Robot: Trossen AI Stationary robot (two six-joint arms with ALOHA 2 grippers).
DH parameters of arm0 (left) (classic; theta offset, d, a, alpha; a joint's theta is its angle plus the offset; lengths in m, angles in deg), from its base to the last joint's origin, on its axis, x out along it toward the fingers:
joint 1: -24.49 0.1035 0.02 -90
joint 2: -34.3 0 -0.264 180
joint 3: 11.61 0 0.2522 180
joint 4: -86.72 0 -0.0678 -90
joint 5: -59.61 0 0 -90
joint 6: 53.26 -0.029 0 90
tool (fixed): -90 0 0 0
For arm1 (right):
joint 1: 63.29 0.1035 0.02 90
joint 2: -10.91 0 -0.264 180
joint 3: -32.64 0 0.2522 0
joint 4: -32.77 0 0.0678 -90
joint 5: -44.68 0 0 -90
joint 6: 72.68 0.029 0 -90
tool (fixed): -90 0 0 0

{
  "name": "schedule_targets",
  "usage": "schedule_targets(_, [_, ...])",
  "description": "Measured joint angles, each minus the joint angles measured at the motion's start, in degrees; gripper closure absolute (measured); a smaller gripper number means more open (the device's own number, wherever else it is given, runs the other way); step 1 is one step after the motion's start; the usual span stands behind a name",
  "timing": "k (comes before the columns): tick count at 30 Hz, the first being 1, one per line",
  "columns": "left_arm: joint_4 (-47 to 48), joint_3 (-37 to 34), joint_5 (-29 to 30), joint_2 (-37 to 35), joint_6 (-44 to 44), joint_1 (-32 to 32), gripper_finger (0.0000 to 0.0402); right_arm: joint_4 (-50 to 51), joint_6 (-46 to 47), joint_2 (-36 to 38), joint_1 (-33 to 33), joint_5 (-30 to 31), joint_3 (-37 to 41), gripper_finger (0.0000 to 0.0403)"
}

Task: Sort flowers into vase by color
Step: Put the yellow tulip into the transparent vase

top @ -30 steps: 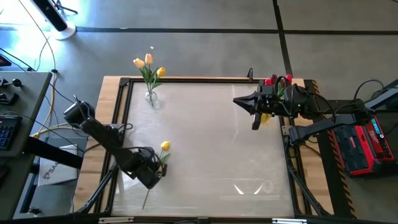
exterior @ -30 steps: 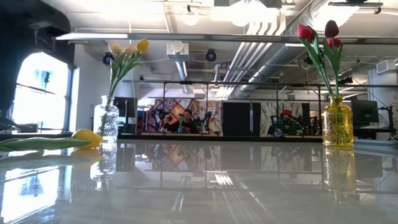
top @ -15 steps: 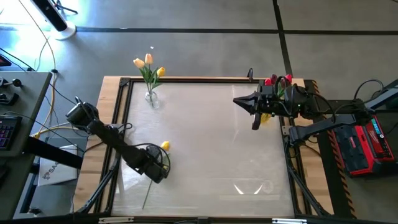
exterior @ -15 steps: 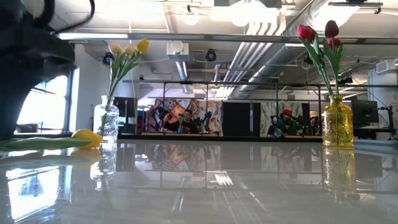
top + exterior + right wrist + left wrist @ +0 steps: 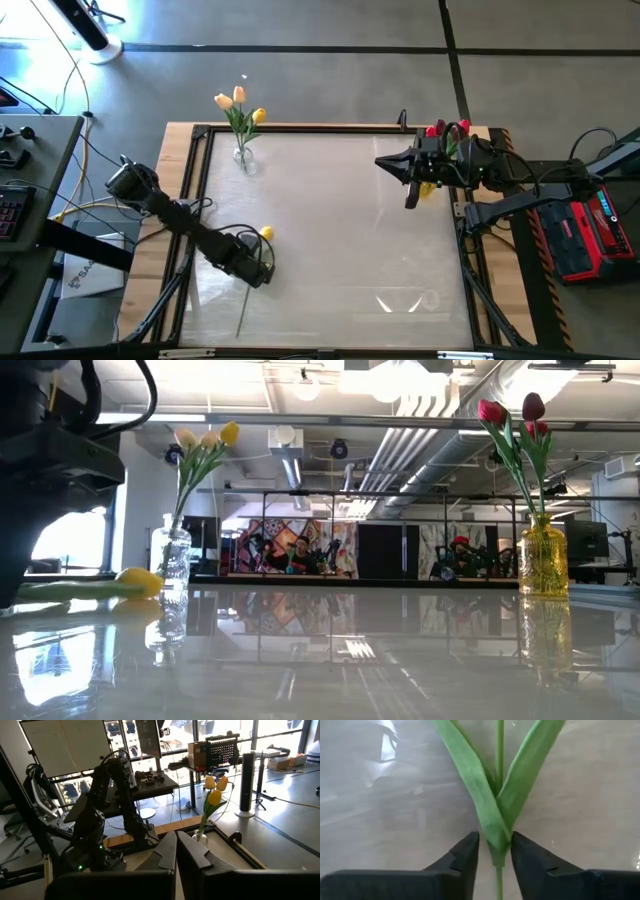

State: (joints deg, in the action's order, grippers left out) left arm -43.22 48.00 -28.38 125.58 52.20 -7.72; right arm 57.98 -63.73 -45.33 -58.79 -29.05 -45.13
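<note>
A yellow tulip [image 5: 265,233] lies flat on the table near the left side, its stem running toward the near edge; its head shows in the low view [image 5: 138,581]. My left gripper [image 5: 250,266] is down over the stem, closing on it [image 5: 495,851]. A clear vase [image 5: 243,156] with yellow and orange tulips stands at the far left. An amber vase [image 5: 543,560] with red tulips [image 5: 437,130] stands at the far right, partly under my right arm. My right gripper [image 5: 385,163] is shut and empty beside it. My left gripper is closing on the tulip's stem where its two leaves join [image 5: 497,839], between its two fingers. The fingers come from above, pointing down, one on each side of the stem. The tulip lies on the table, head toward the far edge.
A dark frame [image 5: 330,128] runs round the glossy tabletop. The room with screens and stands shows beyond the far edge. My right arm hovers over the far right corner above the amber vase.
My left gripper has gone a little toward the table's right edge and come down over the tulip's stem. The tulip has stayed lying on the table.
</note>
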Motion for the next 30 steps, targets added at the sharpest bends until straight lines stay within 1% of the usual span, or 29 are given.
schedule_targets(8, [0.2,-0.1,0.2,0.1,-0.6,0.2,0.0387,0.0,0.0,0.0,0.0,0.0,0.0,0.0402])
schedule_targets(10, [0.1,-0.1,0.5,0.1,-1.2,0.2,0.0395,0.0,0.0,0.0,0.0,0.0,0.0,0.0402])
schedule_targets(13, [-0.2,-0.2,2.3,-0.6,-1.5,0.2,0.0395,0.0,0.0,0.0,0.0,0.0,0.0,0.0402])
schedule_targets(15, [-0.1,0.0,7.5,-1.1,-2.6,0.8,0.0396,0.0,0.0,0.0,0.0,0.0,0.0,0.0402])
schedule_targets(21, [0.0,0.2,17.3,-5.3,-3.8,2.6,0.0400,0.0,0.0,0.0,0.0,0.0,0.0,0.0402])
schedule_targets(24, [0.0,0.2,24.2,-8.4,-4.6,2.7,0.0400,0.0,0.0,0.0,0.0,0.0,0.0,0.0402])
schedule_targets(30, [1.9,0.3,35.7,-15.1,-8.2,2.5,0.0401,0.0,0.0,0.0,0.0,0.0,0.0,0.0402])
